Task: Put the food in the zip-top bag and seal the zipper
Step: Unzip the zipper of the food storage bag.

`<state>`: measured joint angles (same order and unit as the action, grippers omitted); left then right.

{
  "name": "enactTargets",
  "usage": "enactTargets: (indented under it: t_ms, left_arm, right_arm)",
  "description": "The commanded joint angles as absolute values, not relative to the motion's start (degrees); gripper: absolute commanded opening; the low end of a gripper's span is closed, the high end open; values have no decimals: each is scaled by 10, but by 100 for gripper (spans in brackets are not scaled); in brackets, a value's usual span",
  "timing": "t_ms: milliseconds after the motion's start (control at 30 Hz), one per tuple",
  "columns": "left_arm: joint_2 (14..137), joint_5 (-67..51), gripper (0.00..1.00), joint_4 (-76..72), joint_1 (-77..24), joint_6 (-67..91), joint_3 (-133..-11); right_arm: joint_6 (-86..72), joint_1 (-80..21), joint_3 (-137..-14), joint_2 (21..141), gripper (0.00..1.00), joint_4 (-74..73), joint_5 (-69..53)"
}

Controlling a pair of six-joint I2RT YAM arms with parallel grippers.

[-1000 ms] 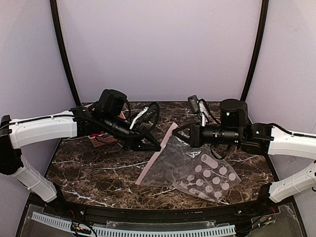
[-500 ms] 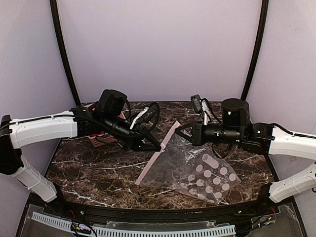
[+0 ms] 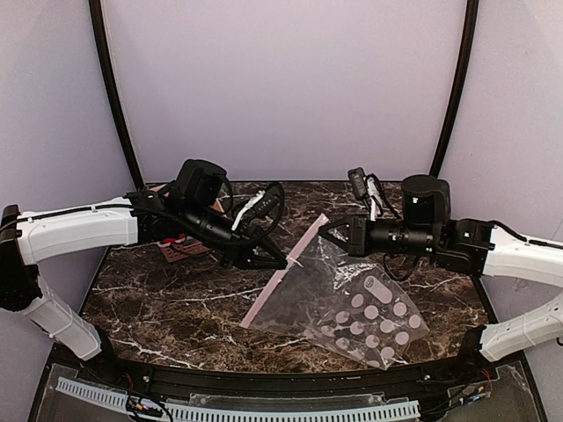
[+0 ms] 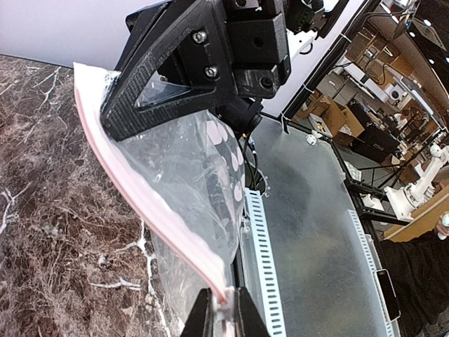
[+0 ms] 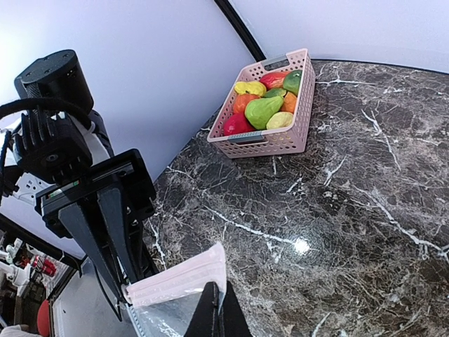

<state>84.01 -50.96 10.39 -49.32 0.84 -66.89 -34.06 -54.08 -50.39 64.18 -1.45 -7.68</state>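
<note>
At the far left of the marble table (image 3: 167, 308), largely hidden behind the left arm in the top view, a pink basket (image 5: 280, 140) holds the food (image 5: 263, 105): glossy red, green, yellow and orange pieces heaped together, none of them in the bag. The left gripper (image 3: 283, 262) reaches toward the middle of the table, and its fingers are drawn nearly together, pinching the zipper (image 3: 277, 286), a pale pink strip that runs diagonally from the near centre up toward the back. The zip-top bag (image 3: 352, 299) spreads out to the right of that strip, clear and crinkled, with pale round dots on its near right part, which lies flat on the table while the strip edge is raised. At the far end of the strip the right gripper (image 3: 324, 230) is likewise closed down tight, nipping the bag's pink corner.
</note>
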Motion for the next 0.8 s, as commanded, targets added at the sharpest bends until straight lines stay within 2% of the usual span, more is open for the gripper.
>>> enactTargets:
  t_ms: [0, 767]
  left_arm:
    - [836, -540, 1, 143, -496, -12, -661]
    - [837, -535, 1, 150, -497, -17, -663]
  right_arm:
    - [-349, -515, -497, 629, 0, -17, -23]
    - [-341, -492, -507, 607, 0, -30, -9]
